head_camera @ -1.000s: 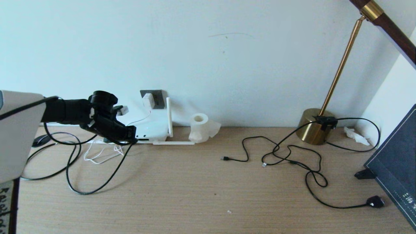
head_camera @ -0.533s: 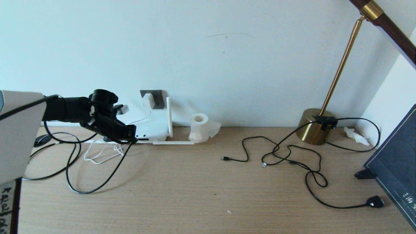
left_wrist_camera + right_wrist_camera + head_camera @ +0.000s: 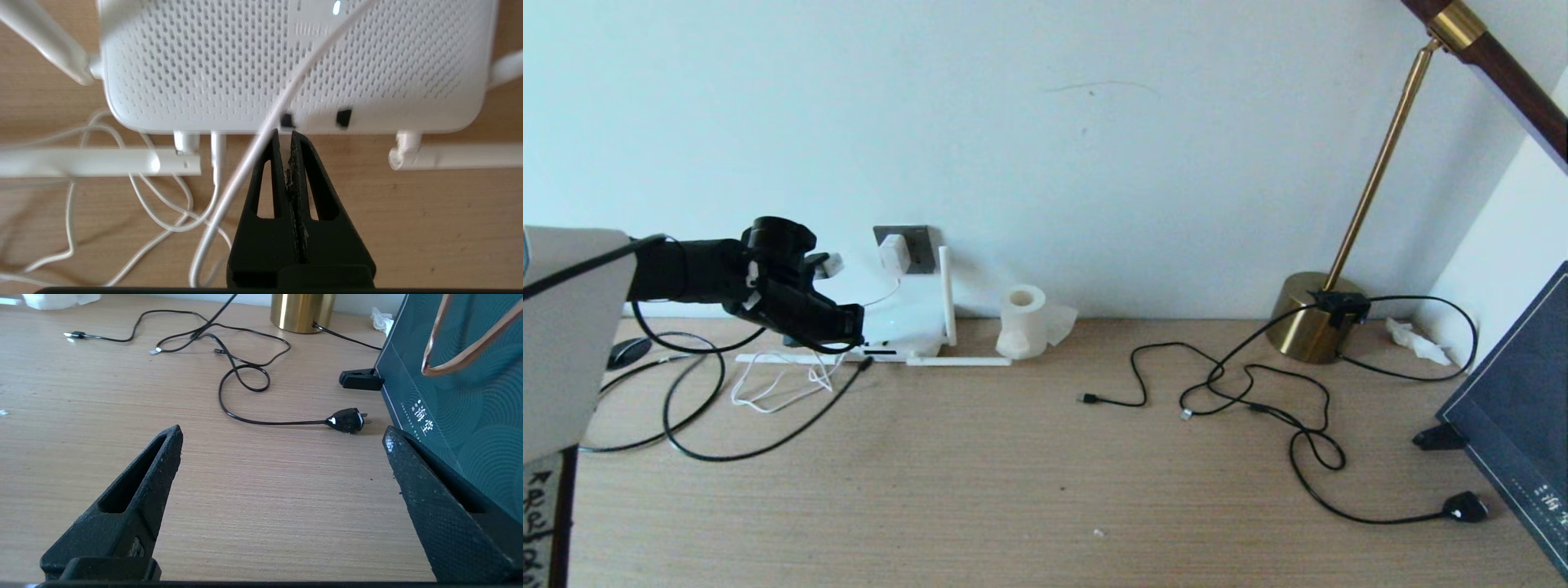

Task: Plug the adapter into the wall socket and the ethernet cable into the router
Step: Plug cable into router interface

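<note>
The left gripper [image 3: 285, 136] hangs at the router's [image 3: 229, 61] front edge, fingers pressed together with nothing visible between them, tips just beside a dark port. The ethernet cable [image 3: 768, 445] trails loose across the table [image 3: 1045, 490], its plug end lying near the router's front. The adapter [image 3: 894, 252] sits in the wall socket [image 3: 916, 245]. The right gripper [image 3: 282, 437] hovers wide open above the table.

Right claw [image 3: 282, 457] spread wide above wooden desk [image 3: 265, 522]; black lamp plug [image 3: 347, 420] lies ahead.
</note>
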Controlling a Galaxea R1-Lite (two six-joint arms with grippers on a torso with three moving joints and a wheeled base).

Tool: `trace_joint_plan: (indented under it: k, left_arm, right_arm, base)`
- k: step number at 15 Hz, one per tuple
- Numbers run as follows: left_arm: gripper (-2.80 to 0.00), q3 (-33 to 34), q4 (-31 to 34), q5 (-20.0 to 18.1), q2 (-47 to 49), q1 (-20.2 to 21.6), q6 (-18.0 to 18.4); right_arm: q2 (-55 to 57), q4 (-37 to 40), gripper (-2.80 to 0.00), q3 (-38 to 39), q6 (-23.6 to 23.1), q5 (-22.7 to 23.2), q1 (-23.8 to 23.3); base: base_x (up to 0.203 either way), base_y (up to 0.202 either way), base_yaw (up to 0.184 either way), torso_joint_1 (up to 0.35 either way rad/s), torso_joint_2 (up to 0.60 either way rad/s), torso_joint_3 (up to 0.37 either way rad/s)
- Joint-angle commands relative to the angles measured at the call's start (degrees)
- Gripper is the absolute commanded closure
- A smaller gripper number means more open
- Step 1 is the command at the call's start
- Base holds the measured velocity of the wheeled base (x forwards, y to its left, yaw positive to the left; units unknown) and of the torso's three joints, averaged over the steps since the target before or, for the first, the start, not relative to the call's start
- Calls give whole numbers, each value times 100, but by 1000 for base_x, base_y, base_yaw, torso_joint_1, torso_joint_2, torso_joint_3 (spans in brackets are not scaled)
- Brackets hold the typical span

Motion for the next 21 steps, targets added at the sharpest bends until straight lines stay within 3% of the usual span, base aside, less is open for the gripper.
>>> trace_joint_plan:
  k: [1, 17, 19, 21]
  left_arm:
    - [0, 4, 96, -4, 37, 8, 0]
    - [0, 14, 184, -12, 101, 25, 0]
    - [0, 192, 188, -16, 38, 14, -12]
    - [0, 800, 154, -72, -374, -32, -22]
  right_arm:
    - [3, 2, -280, 1, -4, 4, 2]
    - [6, 4, -280, 1, -5, 4, 2]
    - [6, -1, -280, 1, -5, 4, 2]
    - [6, 7, -280, 1, -5, 4, 2]
  base:
    - [0, 0, 0, 0, 0, 0]
    - [0, 0, 0, 0, 0, 0]
    - [0, 0, 0, 0, 0, 0]
    - [0, 0, 0, 0, 0, 0]
